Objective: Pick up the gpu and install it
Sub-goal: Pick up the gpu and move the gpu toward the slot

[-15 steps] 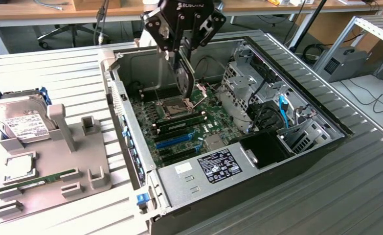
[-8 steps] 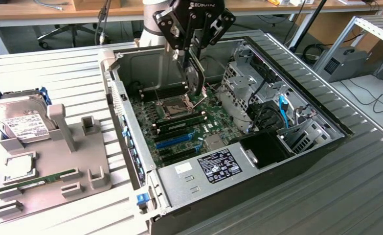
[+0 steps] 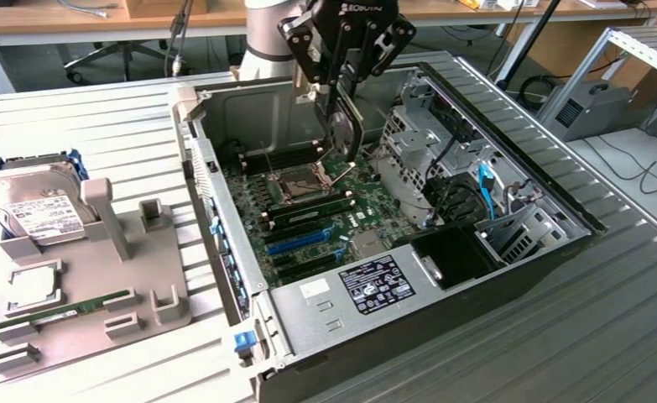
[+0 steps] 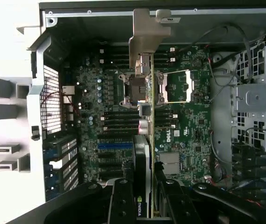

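Note:
My gripper (image 3: 345, 82) is shut on the gpu (image 3: 344, 134), a thin dark card hanging on edge above the open computer case (image 3: 200, 143). In the exterior view the card's lower end is over the processor socket (image 3: 305, 179) on the green motherboard (image 3: 357, 214). In the wrist view I see the gpu (image 4: 142, 158) edge-on between my gripper (image 4: 144, 203) fingers, its silver end bracket (image 4: 147, 35) pointing toward the case's far wall. The blue expansion slot (image 3: 300, 242) (image 4: 115, 145) lies off to one side of the card, apart from it.
A grey parts holder (image 3: 93, 277) at the exterior view's left carries a silver hard drive (image 3: 37, 206) and a green memory stick (image 3: 65, 311). Inside the case, a metal drive cage (image 3: 440, 143) with cables and a labelled power supply (image 3: 362, 290) crowd the motherboard.

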`<state>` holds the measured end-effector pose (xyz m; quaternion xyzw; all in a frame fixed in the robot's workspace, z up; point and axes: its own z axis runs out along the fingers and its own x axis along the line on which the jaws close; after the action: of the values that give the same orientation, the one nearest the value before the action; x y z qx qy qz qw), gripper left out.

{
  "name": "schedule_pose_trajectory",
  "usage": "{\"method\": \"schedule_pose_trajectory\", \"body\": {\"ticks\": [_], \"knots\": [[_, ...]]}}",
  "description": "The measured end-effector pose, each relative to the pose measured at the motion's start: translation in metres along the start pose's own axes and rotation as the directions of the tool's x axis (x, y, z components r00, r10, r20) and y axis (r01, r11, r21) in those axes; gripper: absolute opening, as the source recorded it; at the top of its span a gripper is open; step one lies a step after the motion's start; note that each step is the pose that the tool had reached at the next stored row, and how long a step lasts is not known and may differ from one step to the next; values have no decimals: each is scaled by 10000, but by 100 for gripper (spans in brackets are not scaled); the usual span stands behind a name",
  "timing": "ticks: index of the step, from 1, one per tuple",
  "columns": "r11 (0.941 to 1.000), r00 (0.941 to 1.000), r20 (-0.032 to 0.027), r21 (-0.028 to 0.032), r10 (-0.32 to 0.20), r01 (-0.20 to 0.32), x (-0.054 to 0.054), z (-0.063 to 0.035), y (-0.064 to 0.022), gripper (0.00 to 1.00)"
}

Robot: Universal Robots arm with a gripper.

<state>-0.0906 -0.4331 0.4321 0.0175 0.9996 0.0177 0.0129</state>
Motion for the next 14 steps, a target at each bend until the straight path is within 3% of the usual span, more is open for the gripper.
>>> {"method": "schedule_pose_trajectory", "body": {"ticks": [14], "knots": [[10000, 10000, 0, 0, 0, 0, -385, 10, 13, 27]]}}
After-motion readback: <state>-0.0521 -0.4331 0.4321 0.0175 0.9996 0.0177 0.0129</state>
